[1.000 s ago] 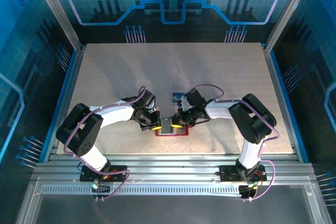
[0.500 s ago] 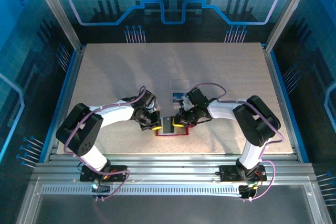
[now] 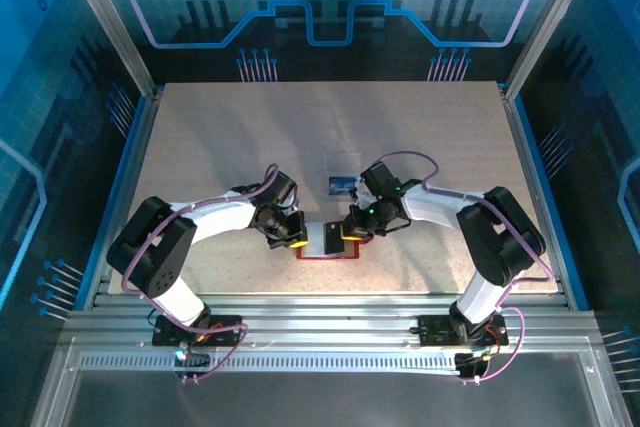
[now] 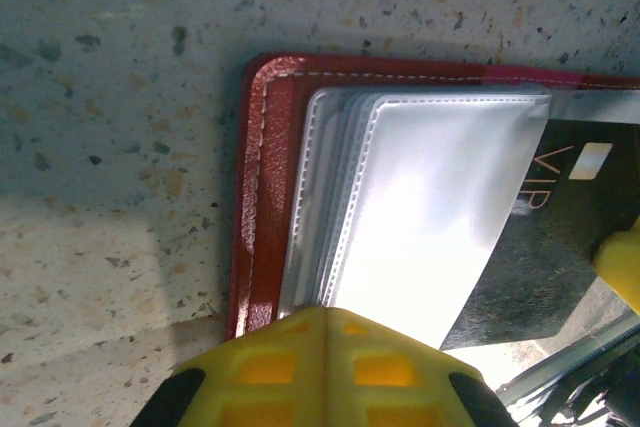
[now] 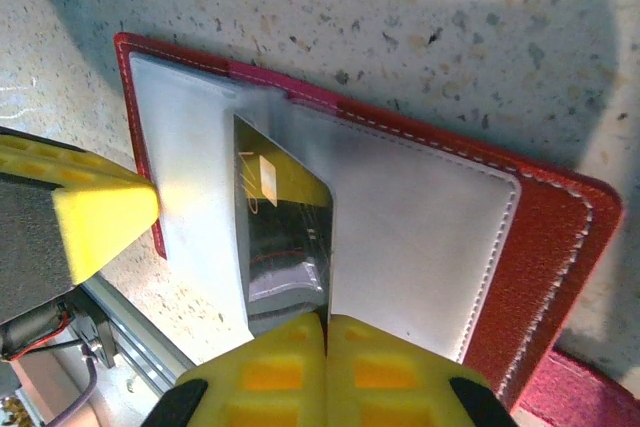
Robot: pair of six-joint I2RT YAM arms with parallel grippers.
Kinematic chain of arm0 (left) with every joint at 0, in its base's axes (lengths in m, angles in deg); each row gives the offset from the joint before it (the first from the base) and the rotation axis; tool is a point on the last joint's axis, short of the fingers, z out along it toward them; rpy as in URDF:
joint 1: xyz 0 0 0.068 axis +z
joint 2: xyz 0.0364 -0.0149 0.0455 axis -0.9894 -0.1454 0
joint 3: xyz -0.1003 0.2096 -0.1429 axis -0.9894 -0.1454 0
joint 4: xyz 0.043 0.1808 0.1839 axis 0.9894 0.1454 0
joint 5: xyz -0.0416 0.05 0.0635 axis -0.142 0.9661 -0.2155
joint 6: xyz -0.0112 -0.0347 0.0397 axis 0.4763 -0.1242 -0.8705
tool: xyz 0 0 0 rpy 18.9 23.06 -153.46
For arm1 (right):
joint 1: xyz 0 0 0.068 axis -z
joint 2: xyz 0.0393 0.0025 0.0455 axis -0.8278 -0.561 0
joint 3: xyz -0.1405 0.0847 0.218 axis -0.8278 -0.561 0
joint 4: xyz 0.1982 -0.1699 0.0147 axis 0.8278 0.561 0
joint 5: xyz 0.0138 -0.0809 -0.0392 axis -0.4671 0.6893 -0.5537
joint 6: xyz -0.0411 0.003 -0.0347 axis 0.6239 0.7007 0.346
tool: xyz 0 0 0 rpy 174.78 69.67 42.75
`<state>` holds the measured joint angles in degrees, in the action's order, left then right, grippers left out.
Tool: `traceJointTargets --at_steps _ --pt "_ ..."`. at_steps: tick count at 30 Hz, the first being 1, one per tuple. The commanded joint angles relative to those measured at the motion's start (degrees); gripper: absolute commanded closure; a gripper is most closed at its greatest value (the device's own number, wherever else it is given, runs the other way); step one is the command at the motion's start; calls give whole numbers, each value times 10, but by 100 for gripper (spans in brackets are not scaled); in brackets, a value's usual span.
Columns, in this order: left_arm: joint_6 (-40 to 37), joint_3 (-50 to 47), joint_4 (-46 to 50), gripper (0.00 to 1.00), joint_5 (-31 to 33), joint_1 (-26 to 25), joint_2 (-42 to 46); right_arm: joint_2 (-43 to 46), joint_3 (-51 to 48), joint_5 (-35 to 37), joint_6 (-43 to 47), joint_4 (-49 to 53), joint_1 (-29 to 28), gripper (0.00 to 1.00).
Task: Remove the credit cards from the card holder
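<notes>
1. Left gripper: the yellow fingertips are pressed flat together with no gap. They sit at the left edge of the open card holder, which lies flat on the speckled table between the two grippers.
2. The holder's red stitched cover runs just past the left fingertips on their outer side. Its rounded corner is well beyond the tips.
3. Clear pockets: a stack of greyish leaves. The top leaf rises toward the left fingertips and its near edge meets their seam. I cannot tell whether it is pinched or only pressed.
4. Dark card: lettered "VIP" with a small pale chip. It sticks out partway from under the top leaf, on the side away from the left fingers and toward the right ones.
5. Blue card: it lies loose on the table beyond both sets of fingertips, apart from the holder and a little nearer the right gripper.
6. Right gripper: the fingertips are drawn tight together. The dark card stands tilted just ahead of them, and its long edge runs straight into their seam, nipped there. The red cover spreads to the outer side of these fingers, and its snap tab is close by the right-hand finger.
</notes>
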<state>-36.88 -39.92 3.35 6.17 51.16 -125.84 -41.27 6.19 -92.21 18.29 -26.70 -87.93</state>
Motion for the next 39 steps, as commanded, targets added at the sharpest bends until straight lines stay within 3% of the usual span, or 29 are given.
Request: traceJointTargets --at_steps 1,23,29,39 --pt "-8 10 23 97 3 4 -4 15 18 27 24 55 7 99" --pt "-6 9 19 95 0 4 -1 15 30 32 15 62 6 98" --pt "-7 11 18 95 -1 4 -2 11 18 -10 -15 19 2 91" --pt "-6 12 17 95 -4 4 -2 25 14 -11 -34 19 -13 87"
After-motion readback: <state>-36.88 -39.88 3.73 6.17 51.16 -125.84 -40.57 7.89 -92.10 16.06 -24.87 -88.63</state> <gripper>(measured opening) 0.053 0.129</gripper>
